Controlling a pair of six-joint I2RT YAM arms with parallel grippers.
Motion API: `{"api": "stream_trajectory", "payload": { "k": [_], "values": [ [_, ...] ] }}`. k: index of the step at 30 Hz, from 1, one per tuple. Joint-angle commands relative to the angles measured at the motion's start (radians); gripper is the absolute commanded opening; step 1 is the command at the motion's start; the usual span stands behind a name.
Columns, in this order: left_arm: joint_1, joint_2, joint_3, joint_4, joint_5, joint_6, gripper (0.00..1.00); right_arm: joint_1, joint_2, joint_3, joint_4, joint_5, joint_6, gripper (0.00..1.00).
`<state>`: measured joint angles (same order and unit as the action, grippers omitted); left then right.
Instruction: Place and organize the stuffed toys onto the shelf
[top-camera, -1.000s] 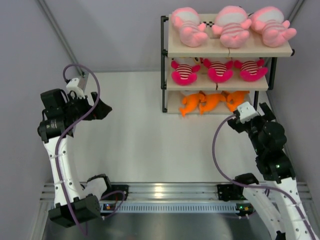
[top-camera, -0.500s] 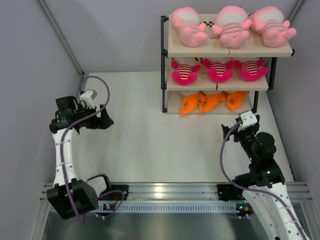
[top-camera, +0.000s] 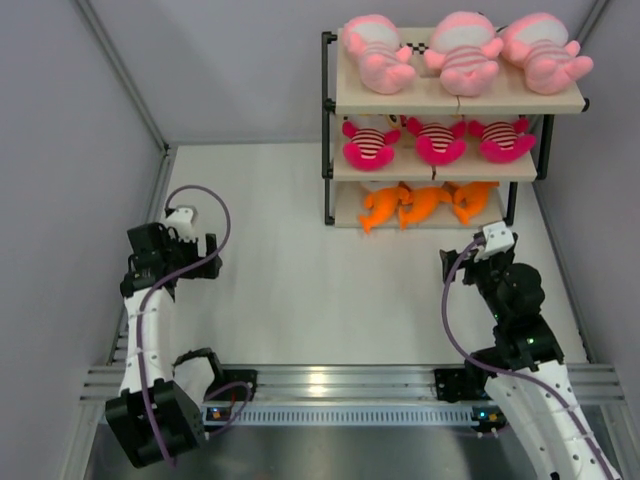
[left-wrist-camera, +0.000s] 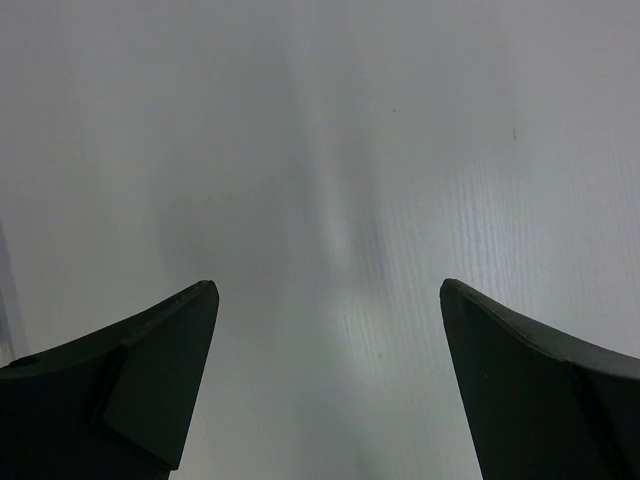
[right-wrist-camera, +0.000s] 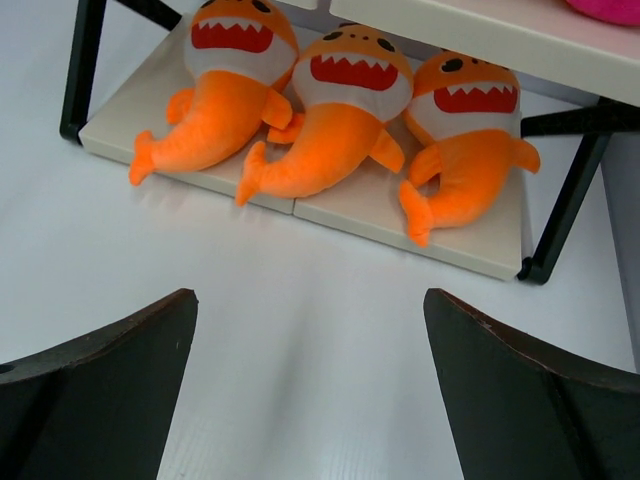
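Shelf full, both claws spread and empty
The stuffed toys (top-camera: 440, 140) lie on the shelf (top-camera: 455, 104) in three rows, orange fish (right-wrist-camera: 345, 110) lowest. The left claw (left-wrist-camera: 330, 290) and right claw (right-wrist-camera: 310, 295) hold nothing above the table (top-camera: 300, 290). The right faces the fish, whose tails overhang the shelf's edge, so a forward swing could knock one off.

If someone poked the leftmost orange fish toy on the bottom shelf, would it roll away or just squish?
Probably squish: the leftmost orange fish toy looks like stuffed plush. Lying flat on the bottom board, it seems unlikely to roll.
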<state>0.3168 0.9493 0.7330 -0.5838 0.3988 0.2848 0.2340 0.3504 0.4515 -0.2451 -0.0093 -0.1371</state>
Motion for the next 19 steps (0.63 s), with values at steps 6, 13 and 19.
{"api": "stream_trajectory", "payload": {
  "k": [6,13,19],
  "values": [
    [-0.001,-0.043,-0.03,0.151,-0.11,-0.093,0.99,0.013,0.039,-0.074,0.127,0.129,0.129,0.96],
    [-0.001,-0.057,-0.033,0.159,-0.117,-0.108,0.99,0.014,-0.011,-0.116,0.156,0.201,0.171,0.96],
    [-0.001,-0.075,-0.043,0.165,-0.113,-0.105,0.98,0.014,0.013,-0.119,0.165,0.2,0.177,0.96]
  ]
}}
